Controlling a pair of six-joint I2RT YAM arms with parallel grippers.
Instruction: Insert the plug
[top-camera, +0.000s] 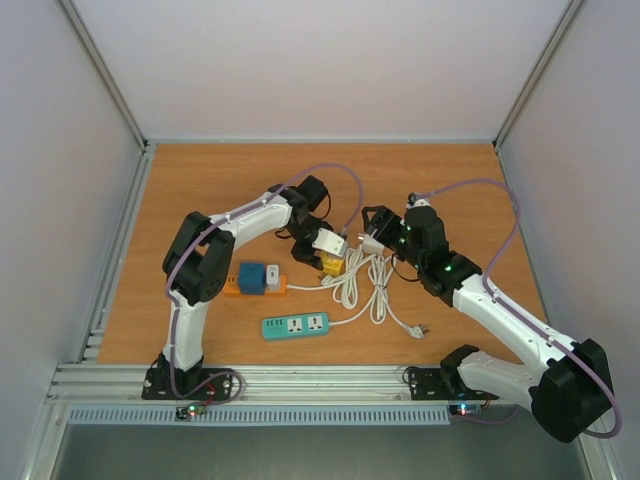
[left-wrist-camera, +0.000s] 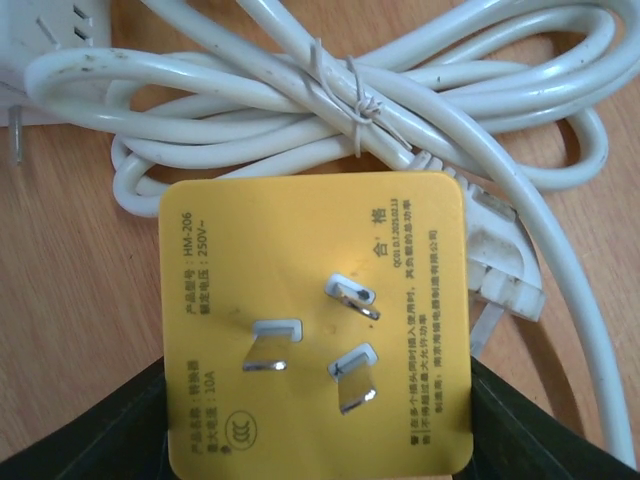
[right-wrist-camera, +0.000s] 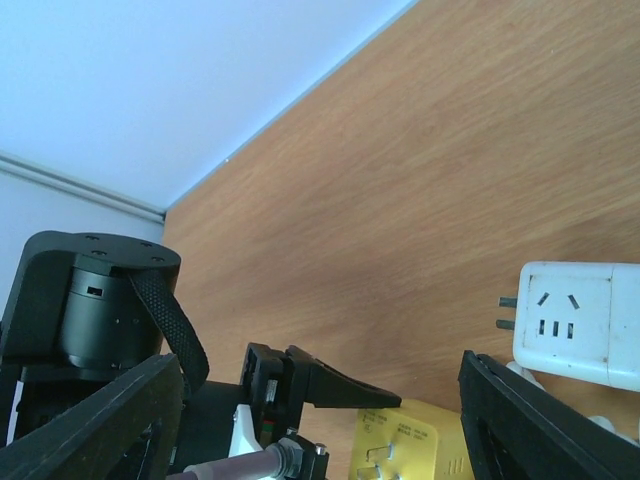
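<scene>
The plug (left-wrist-camera: 310, 320) is a flat yellow block with three metal prongs facing the left wrist camera. My left gripper (left-wrist-camera: 318, 405) is shut on it, with a dark finger (left-wrist-camera: 110, 430) against each side. From above, the plug (top-camera: 332, 266) sits mid-table under the left gripper (top-camera: 322, 252). My right gripper (top-camera: 376, 232) hovers just right of it, open, nothing between its fingers (right-wrist-camera: 100, 420). Through the right gripper (right-wrist-camera: 320, 370) I see the plug's corner (right-wrist-camera: 420, 450) and the left arm's finger. A green power strip (top-camera: 295, 325) lies near the front edge.
A bundled white cable (left-wrist-camera: 350, 90) lies to the right of the plug, its coil (top-camera: 365, 285) spreading toward the front right. A white adapter (right-wrist-camera: 575, 320) sits beside the plug. An orange strip (top-camera: 255, 282) carrying blue and white adapters lies to the left. Walls enclose the table.
</scene>
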